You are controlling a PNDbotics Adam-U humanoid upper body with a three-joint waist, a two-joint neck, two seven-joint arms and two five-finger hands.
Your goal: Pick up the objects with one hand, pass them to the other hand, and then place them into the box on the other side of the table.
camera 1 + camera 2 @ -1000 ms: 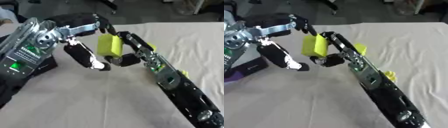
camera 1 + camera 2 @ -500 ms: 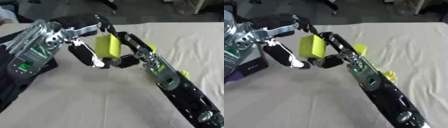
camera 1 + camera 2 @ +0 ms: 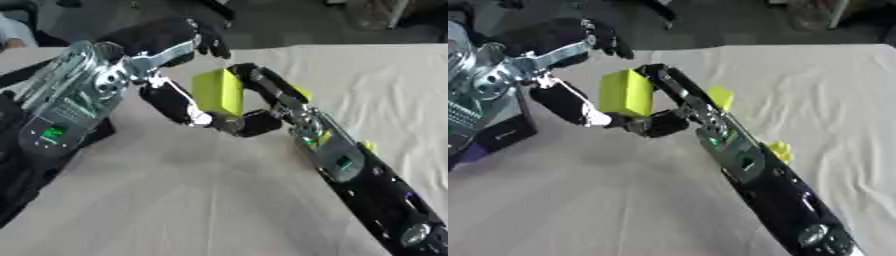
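A yellow-green block (image 3: pixel 219 92) hangs above the table near the middle, held upright. My right hand (image 3: pixel 262 112) is shut on it: fingers (image 3: pixel 268 85) wrap its right side and the thumb presses from below. My left hand (image 3: pixel 166 75) reaches in from the left and stands open around the block. Its black fingers (image 3: pixel 199 37) are spread above the block's top, and its thumb (image 3: pixel 175 104) lies along the block's lower left side, tip close to my right thumb. I cannot tell whether the left fingers touch the block.
A dark box (image 3: pixel 500 131) with a purple edge stands at the left, under my left forearm. Two small yellow objects (image 3: pixel 720 96) (image 3: pixel 780 150) lie on the beige cloth (image 3: pixel 833 90) beside my right arm. The cloth spreads to the right and front.
My left hand has edged closer to the block, its thumb rising along the block's lower left side. The right hand and the block have hardly moved.
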